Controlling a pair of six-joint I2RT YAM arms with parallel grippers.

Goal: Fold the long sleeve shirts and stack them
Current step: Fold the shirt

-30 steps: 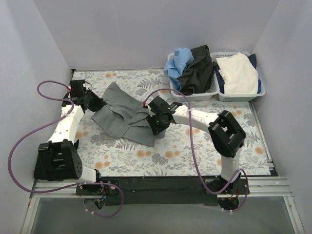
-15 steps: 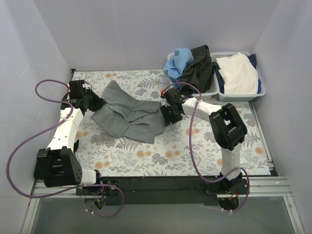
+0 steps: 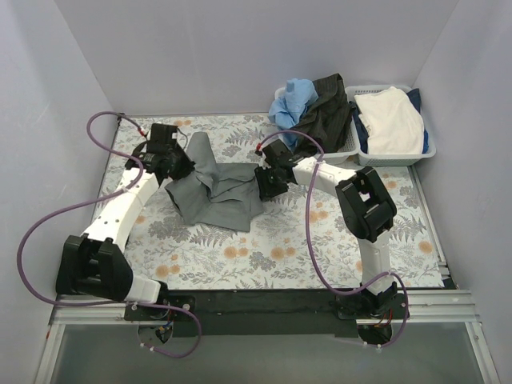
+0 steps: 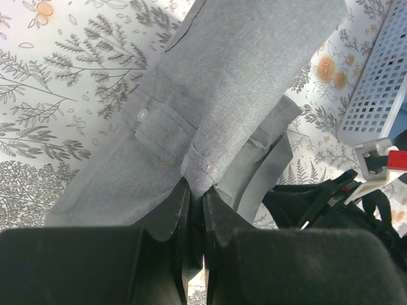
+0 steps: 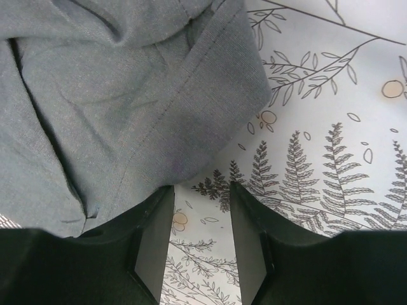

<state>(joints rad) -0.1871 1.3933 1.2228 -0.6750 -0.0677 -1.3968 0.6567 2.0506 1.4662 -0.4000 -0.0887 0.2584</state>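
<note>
The grey shirt point(image 3: 220, 188) lies rumpled on the floral counter point(image 3: 264, 248), left of the middle, with its left part bunched toward the left gripper point(image 4: 196, 190). That gripper's jaws are pressed together on a fold of the cloth, near a button. The right gripper point(image 5: 201, 190) sits at the shirt's right edge. Its jaws stand apart over bare counter with nothing between them, and the hem lies just ahead. The black shirt point(image 3: 324, 112) is heaped in the white basket point(image 3: 320, 158) beyond.

No text, label, brand, number or sign can be read in any of the views
</note>
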